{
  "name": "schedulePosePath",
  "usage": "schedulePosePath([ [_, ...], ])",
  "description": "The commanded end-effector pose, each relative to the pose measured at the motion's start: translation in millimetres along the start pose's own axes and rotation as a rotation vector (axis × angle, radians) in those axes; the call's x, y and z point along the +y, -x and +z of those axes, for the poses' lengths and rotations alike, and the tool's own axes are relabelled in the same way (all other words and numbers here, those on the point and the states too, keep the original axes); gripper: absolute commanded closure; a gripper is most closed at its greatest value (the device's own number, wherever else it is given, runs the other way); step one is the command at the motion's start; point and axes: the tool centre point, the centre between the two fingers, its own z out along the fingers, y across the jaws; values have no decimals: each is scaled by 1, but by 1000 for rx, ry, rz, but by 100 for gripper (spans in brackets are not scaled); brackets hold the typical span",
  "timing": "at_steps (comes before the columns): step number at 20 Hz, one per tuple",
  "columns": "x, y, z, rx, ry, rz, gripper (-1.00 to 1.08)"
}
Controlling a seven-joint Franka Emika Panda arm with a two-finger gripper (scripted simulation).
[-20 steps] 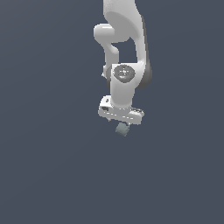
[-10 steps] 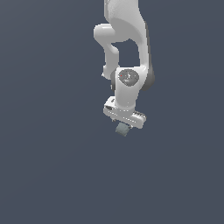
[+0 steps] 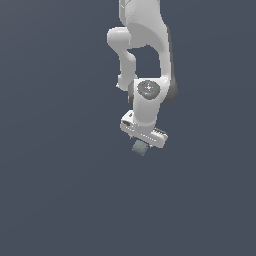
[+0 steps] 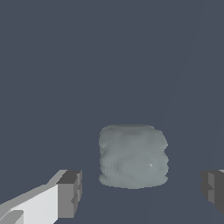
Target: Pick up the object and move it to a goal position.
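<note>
Your gripper point(image 3: 142, 145) hangs with jaws spread wide and the cube point(image 4: 133, 156) between them, untouched with gaps on both sides, at the head's 6 o'clock in the exterior view; grasp, lift and carry all look undone.

White arm point(image 3: 145, 55) enters from 12 o'clock and hangs mid-frame against plain dark slate-blue ground. Gripper point(image 3: 141, 145) head tilted, lower end toward 4 o'clock. Small grey-green cube point(image 3: 139, 148) sits directly beneath the head, not touching it; fingers not discernible.
</note>
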Motion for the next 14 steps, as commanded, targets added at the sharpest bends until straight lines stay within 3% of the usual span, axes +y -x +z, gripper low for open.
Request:
schedulePosePath([
  [1,0,0,0,0,0,0,-92],
  [14,1,1,46,1,0,5,-92],
])
